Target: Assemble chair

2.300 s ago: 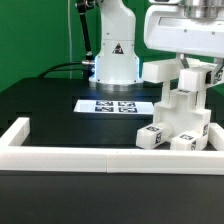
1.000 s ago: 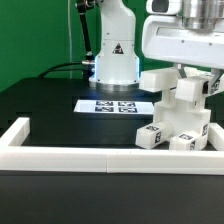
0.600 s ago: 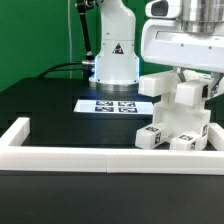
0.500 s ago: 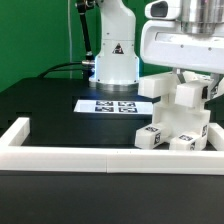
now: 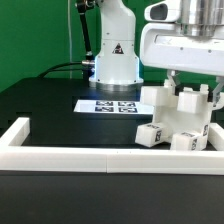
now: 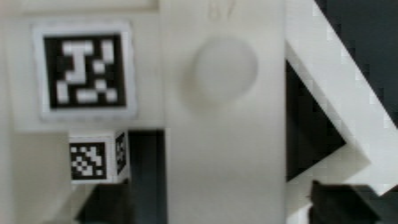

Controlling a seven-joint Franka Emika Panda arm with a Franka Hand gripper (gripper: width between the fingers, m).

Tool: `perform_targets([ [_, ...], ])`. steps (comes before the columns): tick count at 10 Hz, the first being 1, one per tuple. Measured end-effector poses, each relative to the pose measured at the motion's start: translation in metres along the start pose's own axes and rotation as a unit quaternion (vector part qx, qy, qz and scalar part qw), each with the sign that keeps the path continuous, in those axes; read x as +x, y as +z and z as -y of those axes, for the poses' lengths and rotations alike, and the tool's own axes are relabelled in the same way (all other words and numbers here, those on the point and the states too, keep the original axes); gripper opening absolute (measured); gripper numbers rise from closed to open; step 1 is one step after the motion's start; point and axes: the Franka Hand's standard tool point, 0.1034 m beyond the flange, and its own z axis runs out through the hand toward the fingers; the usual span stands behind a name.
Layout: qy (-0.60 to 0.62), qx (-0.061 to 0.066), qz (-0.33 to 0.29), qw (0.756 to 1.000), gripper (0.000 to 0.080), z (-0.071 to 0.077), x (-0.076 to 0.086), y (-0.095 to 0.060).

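Observation:
The chair [image 5: 180, 122] is a chunky white stack of tagged blocks on the black table, at the exterior view's right, just behind the front rail. Its upper piece [image 5: 160, 98] lies level on the stack. My gripper [image 5: 190, 90] hangs directly over it, open, with one finger [image 5: 169, 83] on each side of the upper block. In the wrist view a broad white bar [image 6: 240, 120] fills the space between the dark fingertips [image 6: 86, 200], and a dark gap shows beside it. My gripper [image 6: 222, 205] grips nothing. A large tag [image 6: 86, 70] and a small tag [image 6: 89, 158] sit beside the bar.
The marker board [image 5: 100, 105] lies flat behind the chair, toward the exterior view's left. A low white border rail [image 5: 100, 157] runs along the front and turns back at the left. The arm's white base [image 5: 115, 55] stands at the back.
The jaws have opened. The upper white piece, earlier held raised and tilted, has come down level onto the stack. The hand has stayed above it.

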Motion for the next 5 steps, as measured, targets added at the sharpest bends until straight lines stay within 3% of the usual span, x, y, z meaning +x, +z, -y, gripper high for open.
perform_targets([
  [1, -0.001, 0.0, 0.0, 1.0, 0.0607, -0.0012, 0.0009, 0.0006],
  [2, -0.001, 0.0, 0.0, 1.0, 0.0641, -0.0016, 0.0014, 0.0006],
  [5, -0.001, 0.001, -0.001, 1.0, 0.0647, -0.0006, 0.0022, -0.0015],
])
